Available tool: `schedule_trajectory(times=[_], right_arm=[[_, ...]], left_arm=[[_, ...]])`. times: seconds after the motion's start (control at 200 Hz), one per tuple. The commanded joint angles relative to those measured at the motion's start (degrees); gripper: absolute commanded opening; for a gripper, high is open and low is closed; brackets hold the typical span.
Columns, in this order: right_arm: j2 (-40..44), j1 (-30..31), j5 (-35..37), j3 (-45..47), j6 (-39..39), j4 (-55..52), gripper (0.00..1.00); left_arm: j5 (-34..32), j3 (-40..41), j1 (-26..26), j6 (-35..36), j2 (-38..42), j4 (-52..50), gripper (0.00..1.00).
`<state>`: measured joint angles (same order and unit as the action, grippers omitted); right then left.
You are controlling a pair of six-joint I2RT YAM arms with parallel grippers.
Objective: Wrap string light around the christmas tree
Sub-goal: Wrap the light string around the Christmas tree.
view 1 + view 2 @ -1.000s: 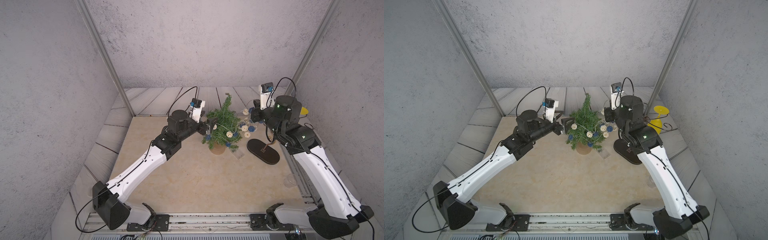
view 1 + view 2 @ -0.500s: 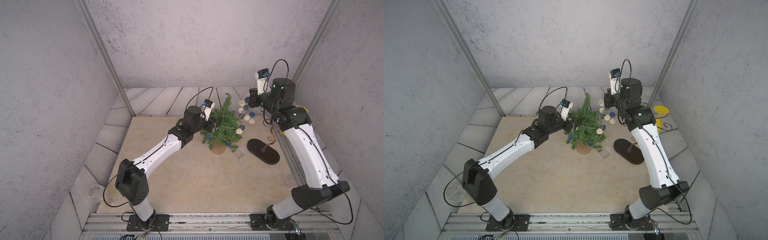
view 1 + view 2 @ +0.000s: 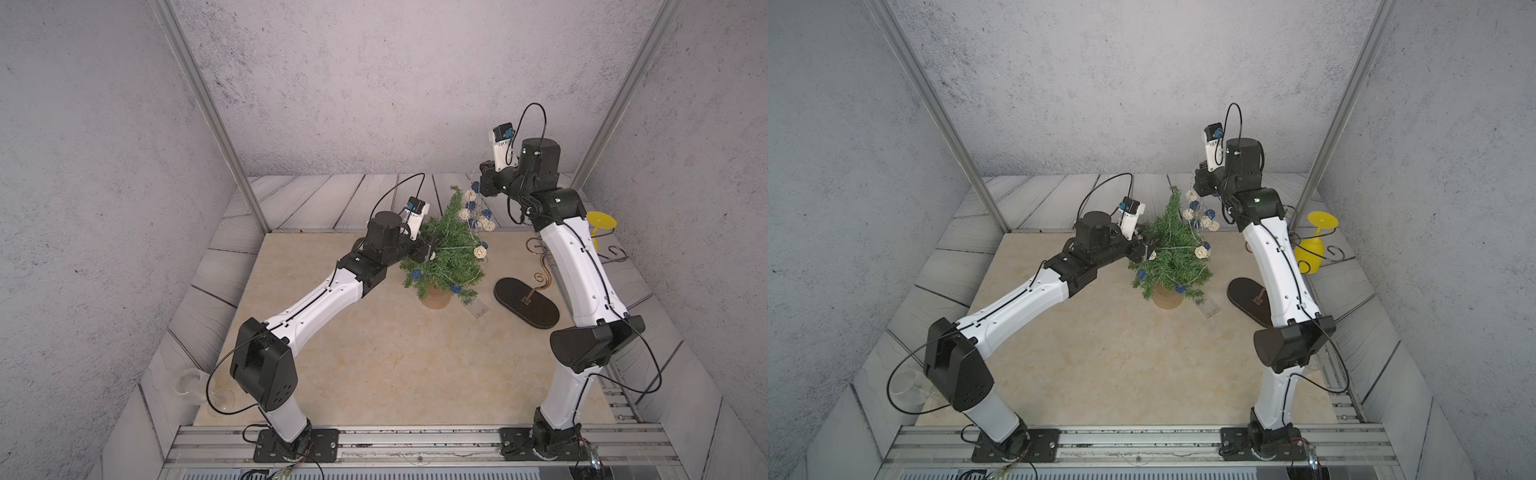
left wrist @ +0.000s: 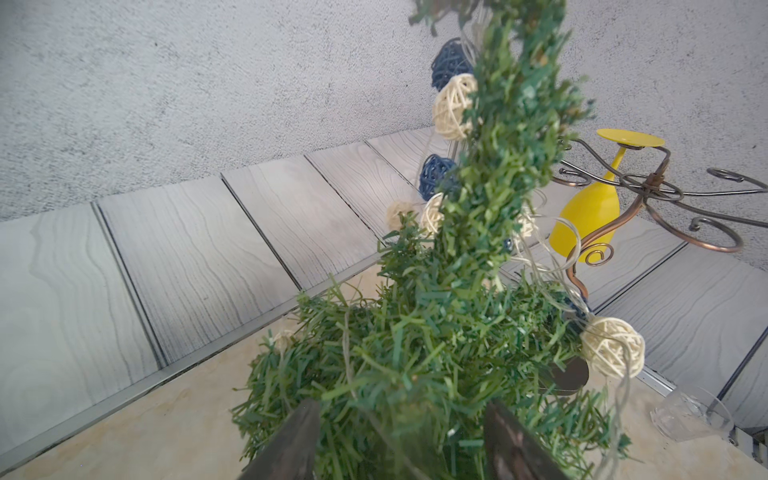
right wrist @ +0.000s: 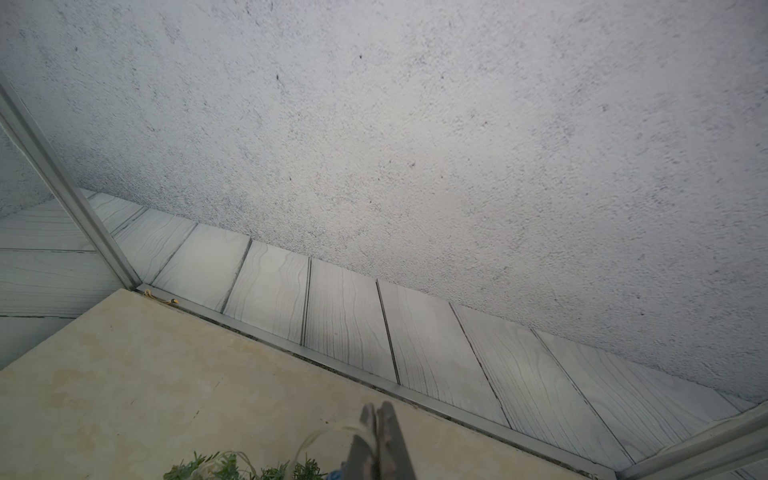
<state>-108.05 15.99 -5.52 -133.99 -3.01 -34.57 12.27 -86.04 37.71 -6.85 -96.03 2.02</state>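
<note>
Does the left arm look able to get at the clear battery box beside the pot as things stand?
Probably not directly: the christmas tree stands between the left arm and the battery box, with the arm's jaws among its branches.

No legible text, label, brand, number or sign was found in any view. Small dark markings are noted on the white camera housing point(image 3: 501, 144) at the right wrist. A small white mark is noted on the left arm's black link point(image 3: 368, 258). Both are too small to be read.
</note>
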Motion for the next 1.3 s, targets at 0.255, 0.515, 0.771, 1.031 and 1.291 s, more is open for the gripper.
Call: schedule_trajectory(times=[0.255,0.515,0.771,1.031,1.291], right_arm=[[-9.3,-0.1,-18.1,-8.5,5.1,-3.5,0.0],[-10.2,-0.1,-24.6,-5.2,4.4,-4.5,0.0],[-9.5,-0.1,-33.5,-2.3,1.8,-3.8,0.0],[-10.8,-0.1,-35.2,-4.1,-0.7,-6.6,0.0],[-10.4,-0.2,-36.9,-1.8,-2.2,-5.6,0.0]], left_arm=[[5.7,1.9,-2.3,-1.8,2.5,3.4,0.65],[12.8,-0.2,-8.3,-5.1,1.4,3.7,0.65],[18.7,-16.2,-11.1,-0.2,-10.3,-3.2,0.66],[26.2,-29.4,-11.1,-1.5,-21.7,-4.3,0.7],[31.4,-34.2,-10.8,-3.4,-26.4,-1.0,0.65]])
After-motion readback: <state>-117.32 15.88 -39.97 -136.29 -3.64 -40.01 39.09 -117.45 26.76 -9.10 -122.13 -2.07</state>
